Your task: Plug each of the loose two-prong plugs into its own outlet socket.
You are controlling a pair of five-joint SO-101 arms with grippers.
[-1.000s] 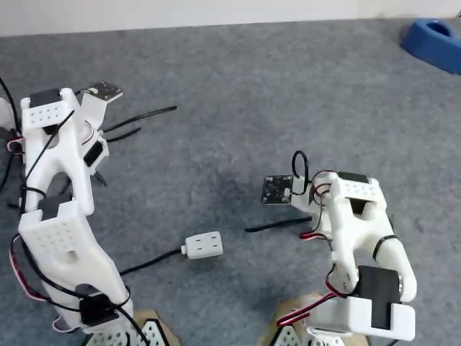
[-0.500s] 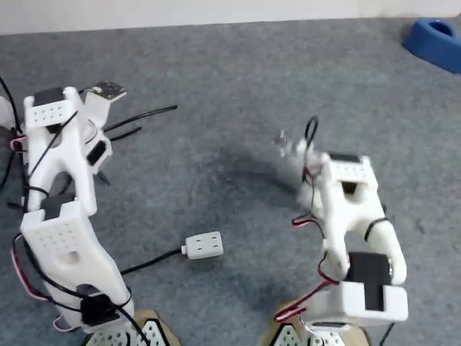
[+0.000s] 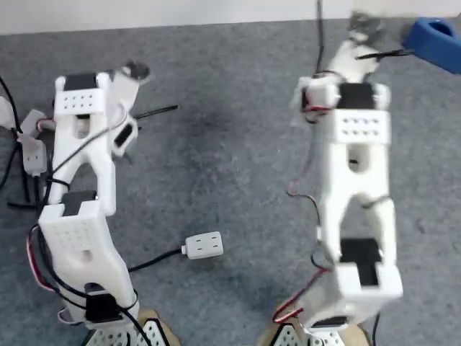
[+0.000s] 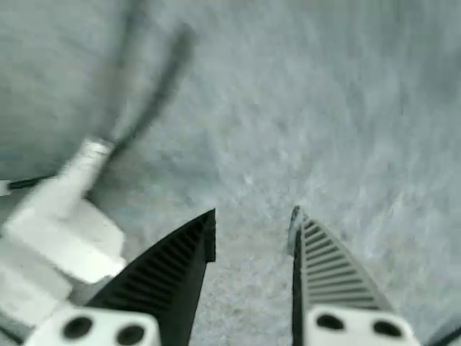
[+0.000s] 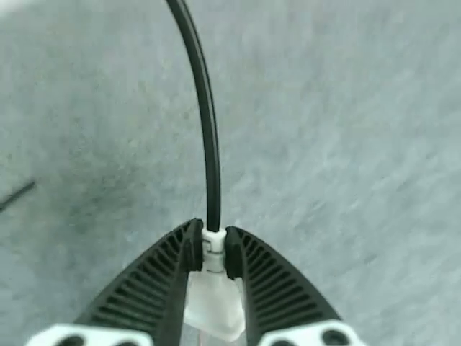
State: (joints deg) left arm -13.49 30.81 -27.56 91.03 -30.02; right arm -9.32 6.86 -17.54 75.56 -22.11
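Right gripper (image 5: 211, 232) pinches 1 plug (image 5: 213, 299) above the carpet (image 5: 346, 108), left gripper (image 4: 252, 220) has jaws spread, empty. Carrying step I reckon, next needs prongs lined up with the outlet block (image 3: 203, 245)

1. Outlet socket (image 3: 203, 246): white rectangular block lying flat on the grey carpet, lower centre-left of the high view. Its black lead (image 3: 148, 262) runs toward the lower left.
2. Held plug (image 5: 212, 292): white body clamped between the fingers of the right gripper (image 5: 212, 245). Its black cord (image 5: 203, 122) leaves its end in a curve.
3. Plug already in an outlet socket: white and blurred, lying on the carpet. Its dark cable (image 4: 155, 94) trails away; prongs not discernible.
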